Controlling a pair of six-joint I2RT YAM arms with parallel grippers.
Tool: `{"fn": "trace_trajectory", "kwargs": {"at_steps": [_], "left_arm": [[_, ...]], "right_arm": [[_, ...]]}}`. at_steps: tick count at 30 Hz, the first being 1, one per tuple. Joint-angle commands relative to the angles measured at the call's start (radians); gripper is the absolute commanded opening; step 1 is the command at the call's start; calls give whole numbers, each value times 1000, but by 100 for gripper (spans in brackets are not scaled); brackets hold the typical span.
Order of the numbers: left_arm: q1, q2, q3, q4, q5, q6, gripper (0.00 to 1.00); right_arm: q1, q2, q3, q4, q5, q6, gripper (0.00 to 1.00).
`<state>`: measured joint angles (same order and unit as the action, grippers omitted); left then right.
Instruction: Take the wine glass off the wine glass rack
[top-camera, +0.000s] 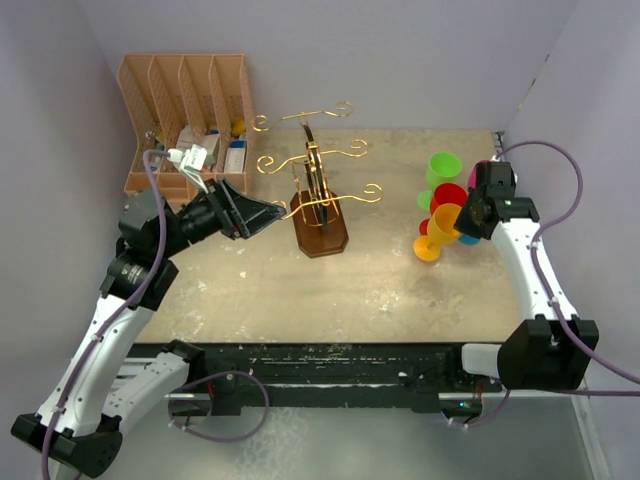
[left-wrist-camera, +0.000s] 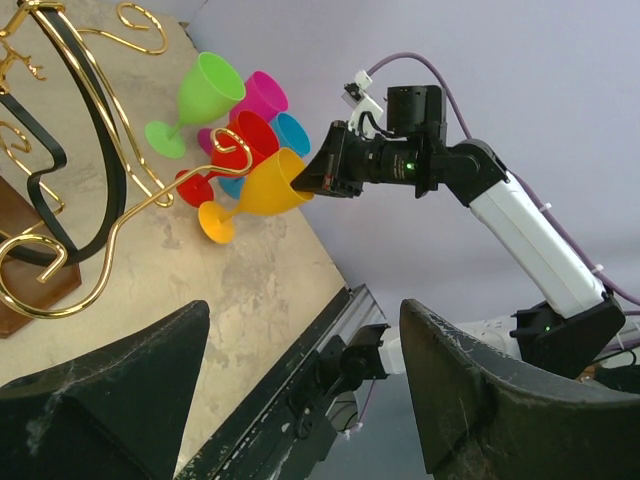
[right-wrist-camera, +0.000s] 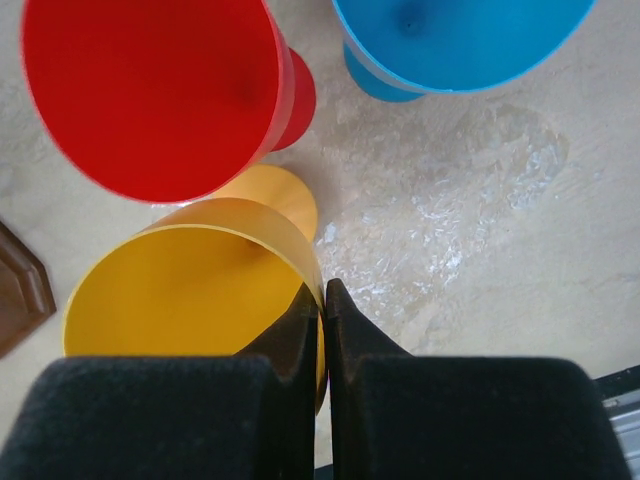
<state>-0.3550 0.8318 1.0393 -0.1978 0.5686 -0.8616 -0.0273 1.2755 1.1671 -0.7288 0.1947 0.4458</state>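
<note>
Right gripper (right-wrist-camera: 322, 300) is clamped on the rim of the yellow wine glass (right-wrist-camera: 190, 280) — one finger inside the bowl, one outside, the fingertips nearly meeting. The glass is tilted, bowl toward the gripper and foot low by the table (top-camera: 400, 290), and is well to the right of the rack (top-camera: 318, 200). It sits just beside the red glass (right-wrist-camera: 150, 90) and the blue glass (right-wrist-camera: 460, 40). Left gripper (top-camera: 262, 212) has its fingers spread apart — empty, just left of the rack's gold arms.

Pale lilac walls (top-camera: 400, 60), scuffed beige tabletop (top-camera: 400, 290)
</note>
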Motion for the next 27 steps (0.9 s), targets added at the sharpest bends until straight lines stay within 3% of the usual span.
{"fn": "trace_trajectory", "kwargs": {"at_steps": [1,14,26,27], "left_arm": [[-1,-5,-11,55,17,1,80],[0,13,-38,89,36,-6,80],[-1,20,-43,84,43,-6,80],[-1,20,-44,85,43,-7,80]], "right_arm": [[-6,31,-20,59,36,63,0],[-9,25,-40,47,165,60,0],[-14,15,-49,34,161,40,0],[-14,15,-52,33,159,38,4]]}}
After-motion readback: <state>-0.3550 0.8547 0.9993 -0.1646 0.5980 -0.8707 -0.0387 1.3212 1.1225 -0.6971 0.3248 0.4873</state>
